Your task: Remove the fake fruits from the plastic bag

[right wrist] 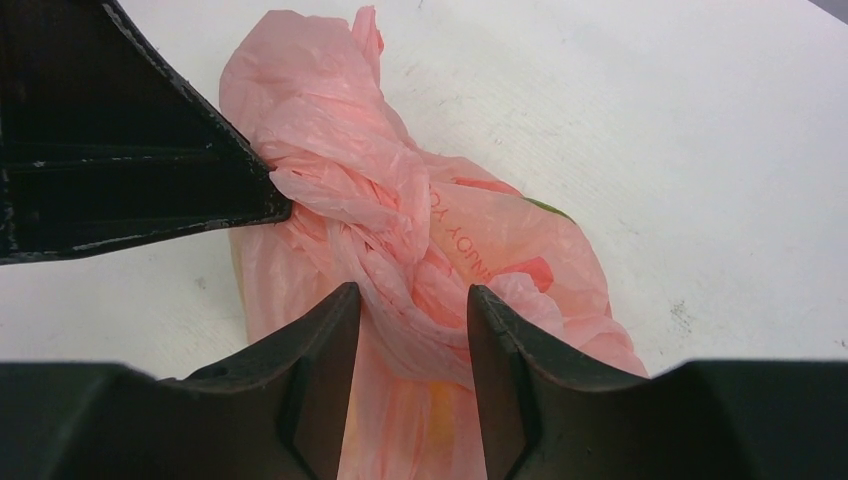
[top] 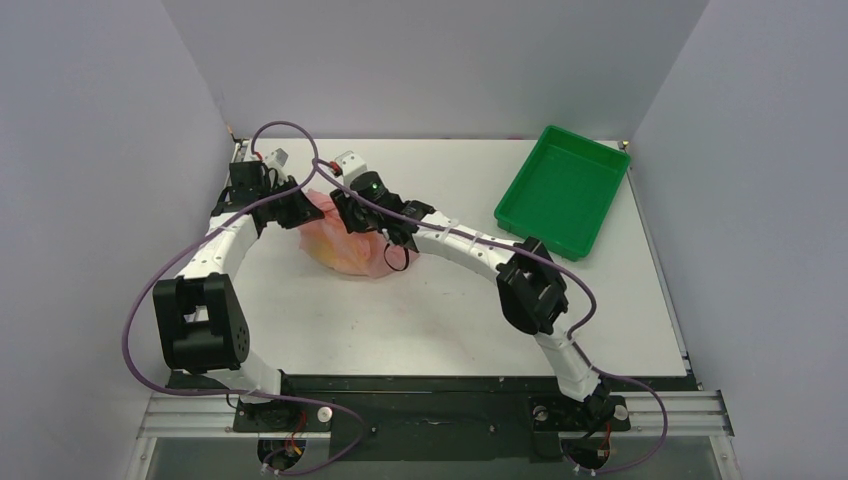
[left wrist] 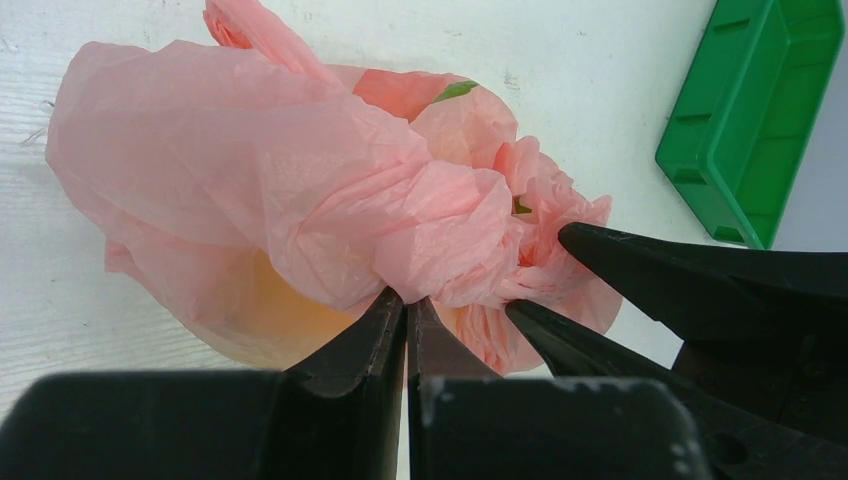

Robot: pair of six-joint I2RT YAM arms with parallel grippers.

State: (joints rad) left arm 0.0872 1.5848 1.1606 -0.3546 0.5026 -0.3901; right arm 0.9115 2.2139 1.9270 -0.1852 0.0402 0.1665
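On the table (top: pixel 420 320), crumpled pink bag (top: pixel 343 243)

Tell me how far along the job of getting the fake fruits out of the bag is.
Nothing looks done: yellow-orange fruit shapes show only through the thin crinkled pink plastic bag, none outside it. In hand: the left gripper, jaws shut, pinches the bunched plastic while the right gripper, jaws apart, straddles a twisted fold. Remaining: open the bag and lift every fruit out.

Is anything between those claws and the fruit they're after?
Yes: the pink bag itself. Its crumpled film wraps the fruits, seen only as a yellowish glow through it. The left gripper pinches the film; the right gripper straddles a twisted bunch.
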